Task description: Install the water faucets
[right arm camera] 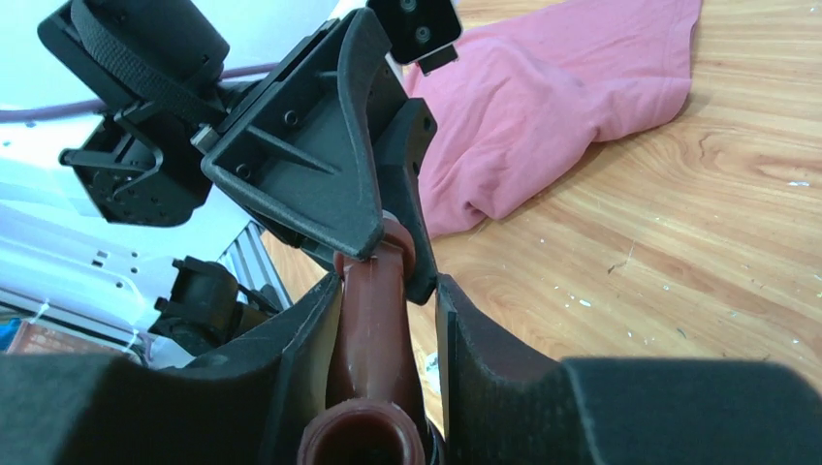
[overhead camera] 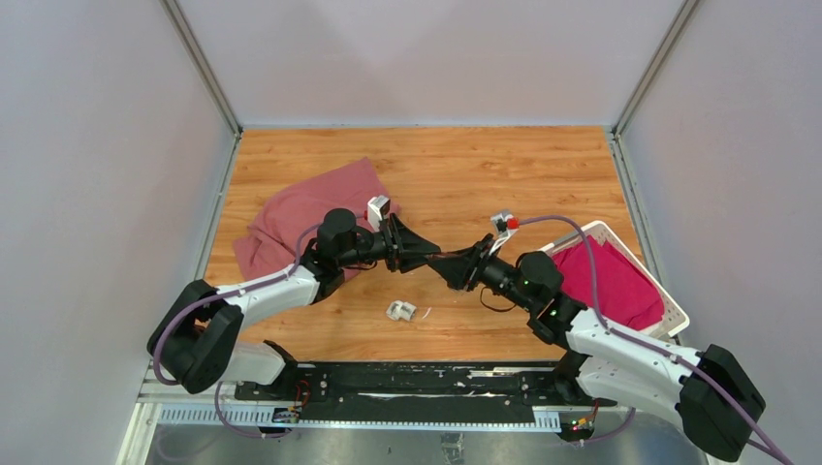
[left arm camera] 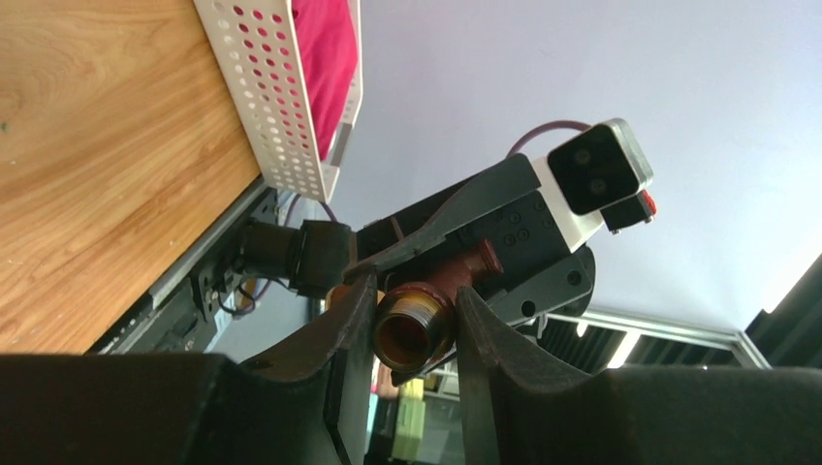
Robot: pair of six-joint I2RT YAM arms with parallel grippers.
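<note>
The dark reddish-brown faucet is held in the air between both grippers above the table's middle. My left gripper is shut across its brassy threaded end, and both pads touch it. My right gripper stands around the faucet's long body. Its left pad lies against the body and a narrow gap shows at the right pad. In the left wrist view the right gripper shows behind the faucet. The small white pipe fitting lies on the wood in front of the grippers.
A pink-red cloth lies crumpled at the back left, under the left arm. A white perforated basket with a magenta cloth in it stands at the right, beside the right arm. Grey walls enclose the table.
</note>
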